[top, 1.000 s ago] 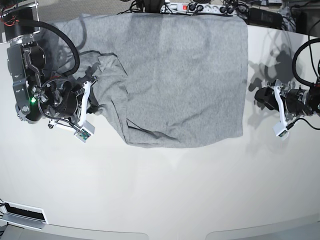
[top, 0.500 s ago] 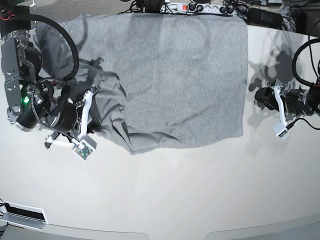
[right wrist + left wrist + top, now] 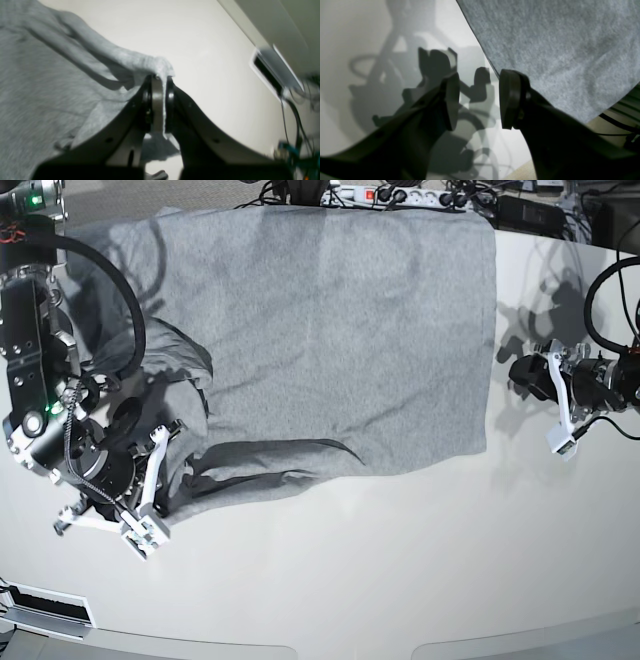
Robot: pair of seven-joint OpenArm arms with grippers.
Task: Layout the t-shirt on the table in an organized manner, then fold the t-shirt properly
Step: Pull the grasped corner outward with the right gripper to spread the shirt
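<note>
**Right gripper pinches shirt edge; left hangs spread**

Right gripper (image 3: 160, 100) is clamped on a bunched fold of the t-shirt (image 3: 330, 330); which part of the garment cannot be told. Grey cloth trails away from its fingertips across the table (image 3: 400, 580). Left gripper (image 3: 480, 100) stands spread and holds nothing, the shirt's edge just beside one pad. The shirt's far hem is cut off.

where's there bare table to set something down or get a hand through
The widest bare stretch of the table is the whole near side, in front of the t-shirt's front edge. A narrower free strip lies between the shirt's side edge and the open left gripper. It is crowded at the other side, where the right gripper pinches bunched fabric.
</note>
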